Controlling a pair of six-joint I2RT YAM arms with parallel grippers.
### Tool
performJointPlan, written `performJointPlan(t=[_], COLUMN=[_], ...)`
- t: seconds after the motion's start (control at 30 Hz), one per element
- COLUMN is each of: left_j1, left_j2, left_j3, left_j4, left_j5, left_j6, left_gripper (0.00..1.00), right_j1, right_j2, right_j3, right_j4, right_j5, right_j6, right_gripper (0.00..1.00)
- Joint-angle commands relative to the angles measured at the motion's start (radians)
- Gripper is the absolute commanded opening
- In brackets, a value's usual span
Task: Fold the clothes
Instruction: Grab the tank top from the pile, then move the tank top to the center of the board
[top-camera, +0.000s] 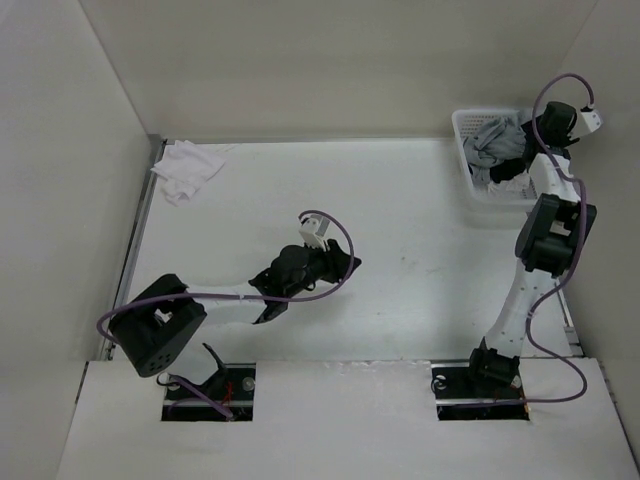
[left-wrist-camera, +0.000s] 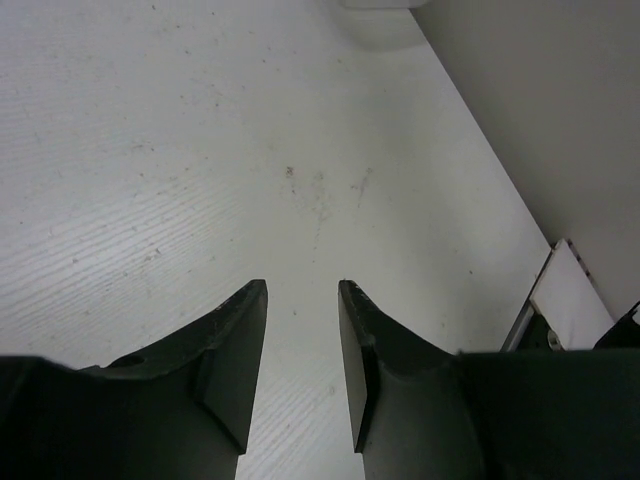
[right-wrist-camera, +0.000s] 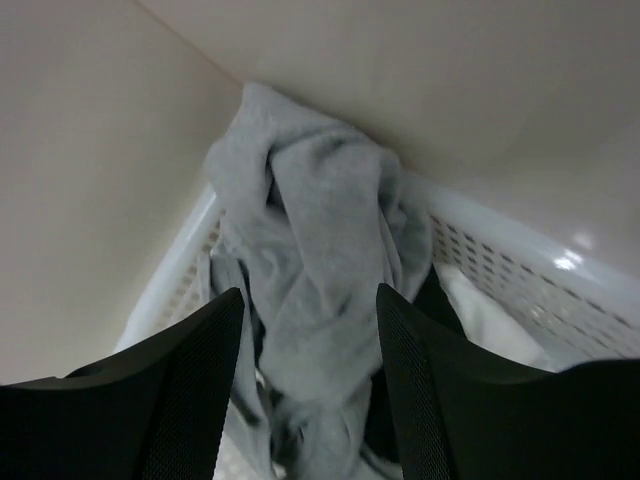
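The grey tank top (right-wrist-camera: 300, 230) between the fingers of my right pincer (right-wrist-camera: 310, 293) runs past 6 o'clock and out of the picture, so its hem is out of sight. I cannot tell whether it touches my fingers. At its 4 o'clock only a sliver of the black garment (right-wrist-camera: 432, 298) shows, and the white fabric (right-wrist-camera: 490, 325) beyond is half buried. The basket (right-wrist-camera: 520, 280) is cut off at 3 o'clock. From above, my right arm (top-camera: 545, 240) covers that pincer's fingers. My left pincer (left-wrist-camera: 302, 287) is cropped at 6 o'clock. At 12 o'clock a pale blurred shape (left-wrist-camera: 385, 20) is cut off and I cannot identify it.
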Motion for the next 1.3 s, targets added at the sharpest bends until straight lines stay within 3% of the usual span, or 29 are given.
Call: performJointPlan(t=[0.0,0.17,0.2,0.23,0.27,0.33,0.4,0.63,0.73,0.87,1.03,1.27], left_j1=[0.048,0.102,0.112,0.125,0.128,0.139,0.139,0.131,0.131,0.131,0.148,0.223], left_j2=[0.015,0.043,0.049,0.053,0.055,0.067,0.076,0.069,0.049,0.02,-0.048,-0.293], left_j3=[-0.013,-0.025,-0.028,-0.03,-0.031,-0.031,-0.028,-0.024,-0.03,-0.036,-0.054,-0.103], left_j4=[0.084,0.116,0.125,0.131,0.133,0.142,0.142,0.142,0.143,0.143,0.133,-0.008], left_j5=[0.024,0.071,0.08,0.088,0.091,0.102,0.106,0.111,0.111,0.108,0.082,-0.007], left_j6=[-0.015,-0.056,-0.062,-0.071,-0.076,-0.085,-0.087,-0.091,-0.096,-0.098,-0.11,-0.121], left_gripper=[0.34,0.35,0.35,0.35,0.35,0.35,0.35,0.35,0.35,0.36,0.36,0.37], right_j1=[-0.035,-0.032,-0.032,-0.033,-0.033,-0.032,-0.029,0.037,0.069,0.175,0.34,0.692], right_j2=[0.136,0.319,0.344,0.359,0.361,0.333,0.264,-0.191,-0.328,-0.645,-0.897,-1.07], right_j3=[0.217,0.48,0.515,0.528,0.528,0.465,0.352,-0.195,-0.311,-0.495,-0.544,-0.396], right_j4=[-0.029,-0.122,-0.136,-0.136,-0.133,-0.075,0.026,0.514,0.598,0.684,0.654,0.464], right_j5=[-0.081,-0.066,-0.06,-0.06,-0.061,-0.09,-0.113,-0.181,-0.205,-0.287,-0.366,-0.42], right_j6=[0.103,0.126,0.143,0.163,0.168,0.197,0.209,0.228,0.228,0.216,0.142,-0.008], right_gripper=[0.61,0.57,0.52,0.36,0.31,0.06,0.02,0.03,0.03,0.03,0.03,0.04])
